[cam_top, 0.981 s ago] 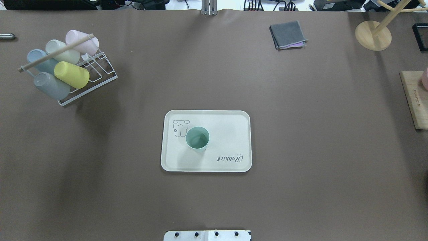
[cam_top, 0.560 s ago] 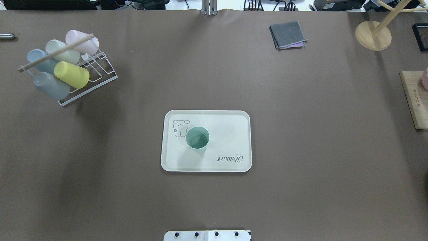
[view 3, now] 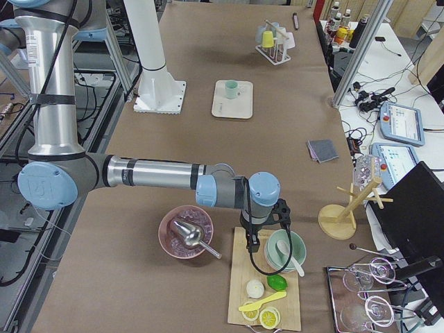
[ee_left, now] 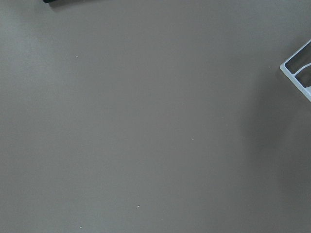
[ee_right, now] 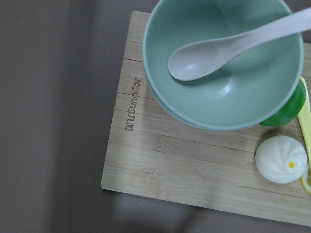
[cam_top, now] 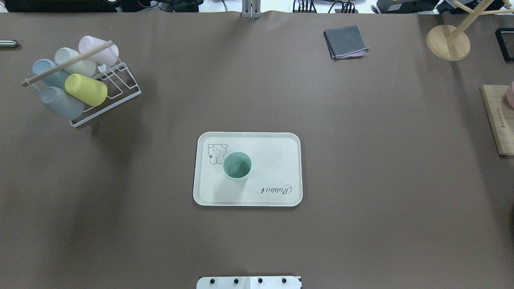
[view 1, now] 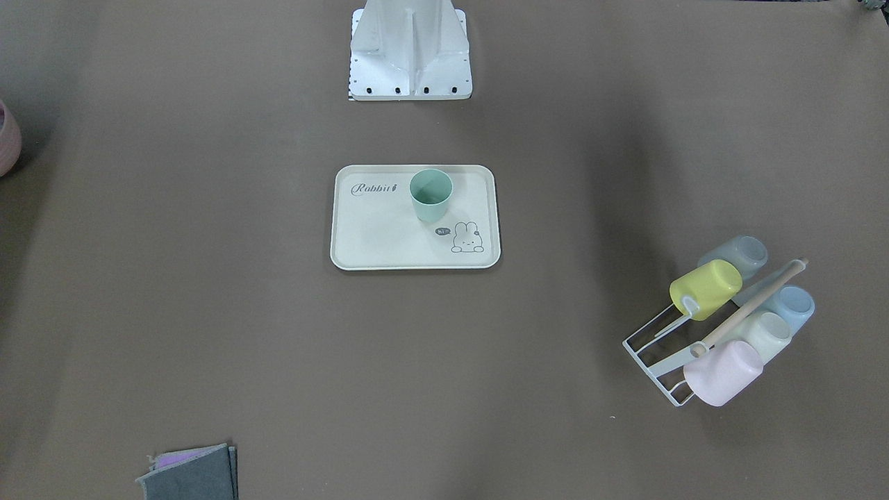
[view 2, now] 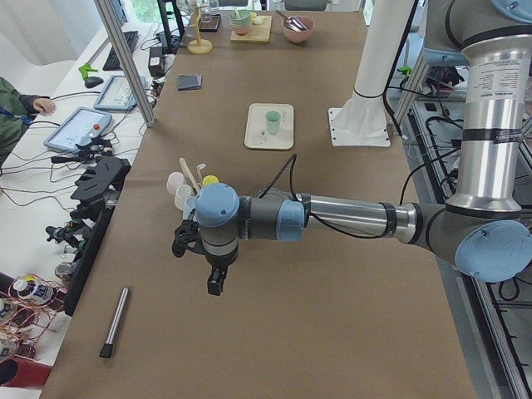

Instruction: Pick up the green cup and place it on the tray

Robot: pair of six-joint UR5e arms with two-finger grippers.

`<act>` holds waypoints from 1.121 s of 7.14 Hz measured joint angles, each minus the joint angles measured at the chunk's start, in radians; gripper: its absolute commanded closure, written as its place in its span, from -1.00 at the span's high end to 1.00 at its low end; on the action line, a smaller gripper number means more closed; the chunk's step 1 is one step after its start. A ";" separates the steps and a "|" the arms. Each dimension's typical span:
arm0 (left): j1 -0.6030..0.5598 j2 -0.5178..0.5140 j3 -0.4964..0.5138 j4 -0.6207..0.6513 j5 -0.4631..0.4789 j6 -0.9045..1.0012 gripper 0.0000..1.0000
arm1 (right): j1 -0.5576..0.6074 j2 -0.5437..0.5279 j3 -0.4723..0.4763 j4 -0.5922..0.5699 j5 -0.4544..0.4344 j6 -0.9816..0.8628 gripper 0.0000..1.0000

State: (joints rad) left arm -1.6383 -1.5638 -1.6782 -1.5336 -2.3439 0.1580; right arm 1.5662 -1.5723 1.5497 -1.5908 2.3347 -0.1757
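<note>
The green cup (cam_top: 237,165) stands upright on the cream tray (cam_top: 273,148), beside its bunny drawing, at the table's middle. It also shows in the front view (view 1: 430,194) on the tray (view 1: 375,232). Both grippers show only in the side views. My left gripper (view 2: 214,285) hangs over bare table at the left end, past the cup rack and far from the tray; I cannot tell whether it is open or shut. My right gripper (view 3: 254,243) hangs over a wooden board at the right end; I cannot tell its state either.
A wire rack (cam_top: 116,86) holding several pastel cups, one yellow (cam_top: 86,89), stands at the back left. A folded grey cloth (cam_top: 345,41) and a wooden stand (cam_top: 447,42) lie at the back right. Below my right wrist, a teal bowl with a spoon (ee_right: 223,63) sits on the board (ee_right: 184,165).
</note>
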 measured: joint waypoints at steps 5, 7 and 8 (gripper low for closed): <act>0.000 0.002 0.002 0.001 0.000 0.000 0.99 | 0.000 0.001 -0.014 -0.001 0.001 0.005 1.00; 0.000 0.002 0.003 0.001 0.000 0.000 0.99 | 0.000 0.000 -0.015 0.000 0.002 0.007 1.00; 0.000 0.002 0.003 0.001 0.000 0.000 0.99 | 0.000 0.000 -0.015 0.000 0.002 0.007 1.00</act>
State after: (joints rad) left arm -1.6383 -1.5616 -1.6754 -1.5325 -2.3439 0.1580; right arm 1.5662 -1.5723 1.5344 -1.5908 2.3363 -0.1688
